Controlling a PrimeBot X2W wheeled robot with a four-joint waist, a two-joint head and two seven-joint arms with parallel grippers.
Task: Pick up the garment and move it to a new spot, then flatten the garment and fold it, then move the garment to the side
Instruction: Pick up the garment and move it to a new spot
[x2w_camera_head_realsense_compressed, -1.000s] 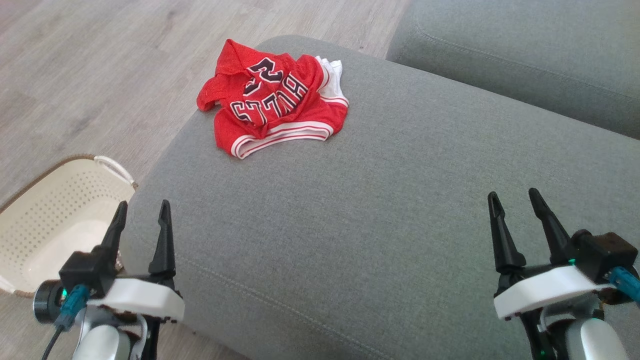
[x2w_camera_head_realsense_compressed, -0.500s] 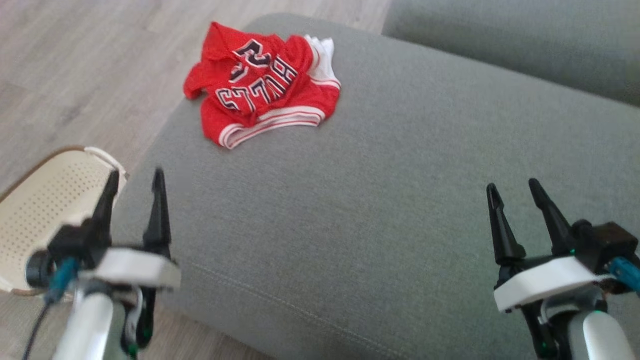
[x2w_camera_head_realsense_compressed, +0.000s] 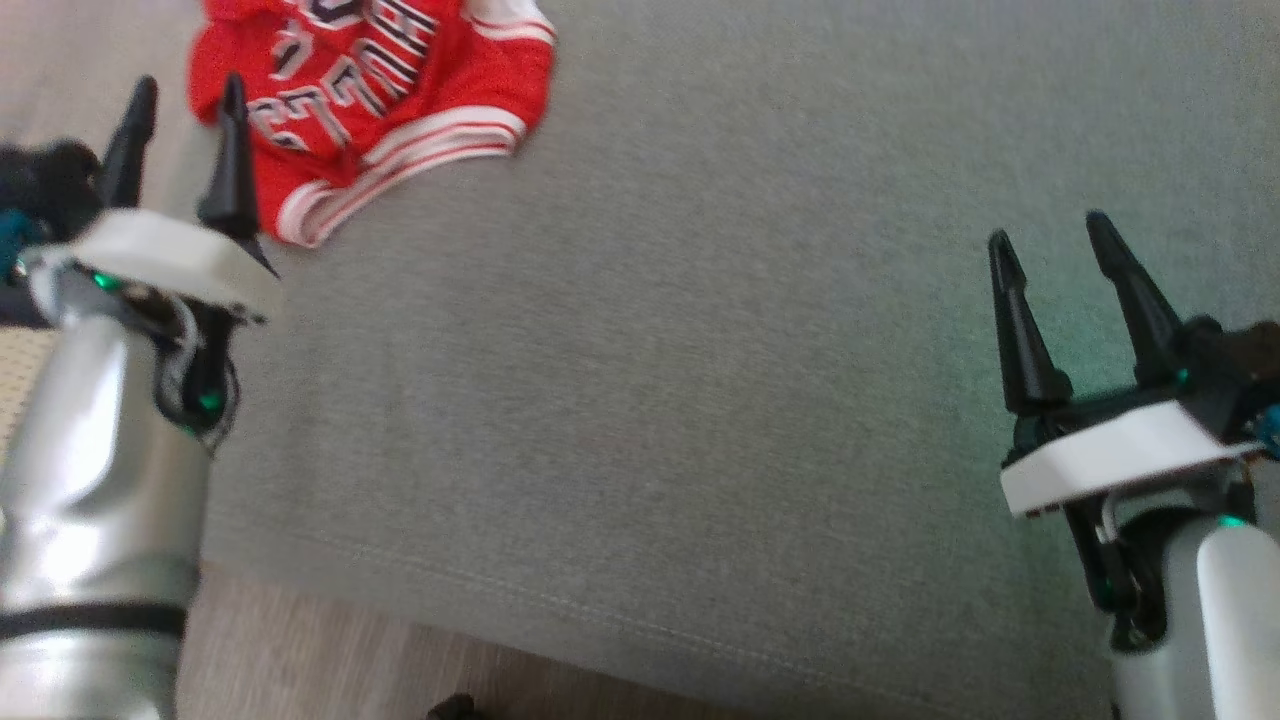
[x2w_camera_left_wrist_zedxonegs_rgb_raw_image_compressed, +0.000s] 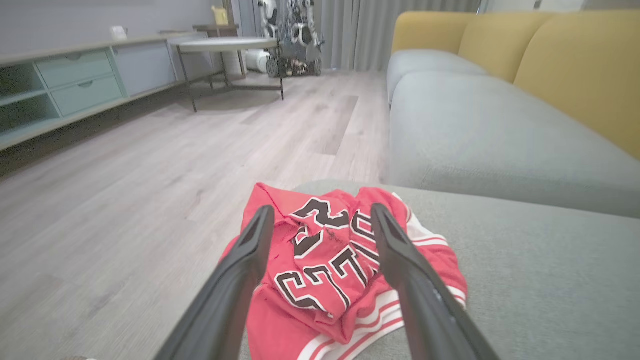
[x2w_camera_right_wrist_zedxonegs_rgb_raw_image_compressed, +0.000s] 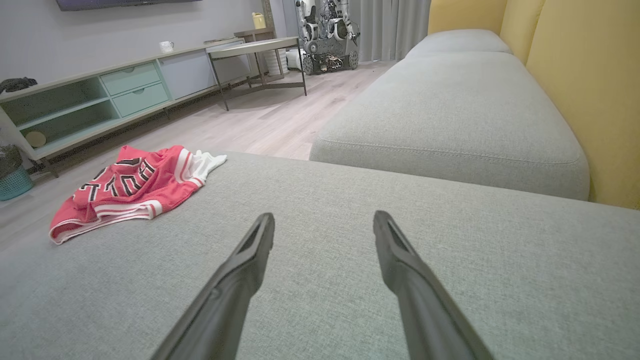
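The garment (x2w_camera_head_realsense_compressed: 380, 90) is a red jersey with black-and-white lettering and white trim, lying crumpled on the far left corner of the grey sofa cushion (x2w_camera_head_realsense_compressed: 650, 350). My left gripper (x2w_camera_head_realsense_compressed: 190, 88) hovers open just short of its near left edge. In the left wrist view the garment (x2w_camera_left_wrist_zedxonegs_rgb_raw_image_compressed: 320, 270) lies straight ahead between and beyond the spread fingers of that gripper (x2w_camera_left_wrist_zedxonegs_rgb_raw_image_compressed: 321, 212), with nothing held. My right gripper (x2w_camera_head_realsense_compressed: 1048, 230) stands open over bare cushion at the right, far from the garment (x2w_camera_right_wrist_zedxonegs_rgb_raw_image_compressed: 125, 192). Its gripper (x2w_camera_right_wrist_zedxonegs_rgb_raw_image_compressed: 324, 216) points along the cushion (x2w_camera_right_wrist_zedxonegs_rgb_raw_image_compressed: 350, 300).
A second grey cushion (x2w_camera_right_wrist_zedxonegs_rgb_raw_image_compressed: 450, 110) and yellow backrests (x2w_camera_right_wrist_zedxonegs_rgb_raw_image_compressed: 575, 75) lie beyond. Wood floor (x2w_camera_left_wrist_zedxonegs_rgb_raw_image_compressed: 125, 200) borders the sofa's left side. Across the room stand a sideboard (x2w_camera_left_wrist_zedxonegs_rgb_raw_image_compressed: 60, 85), a table (x2w_camera_left_wrist_zedxonegs_rgb_raw_image_compressed: 225, 45) and another robot (x2w_camera_left_wrist_zedxonegs_rgb_raw_image_compressed: 295, 30). A teal basket (x2w_camera_right_wrist_zedxonegs_rgb_raw_image_compressed: 12, 182) sits on the floor.
The head camera has swung down and closer. My left arm has reached forward, up to the garment's near edge. Both grippers stay open and the garment has not moved on the cushion.
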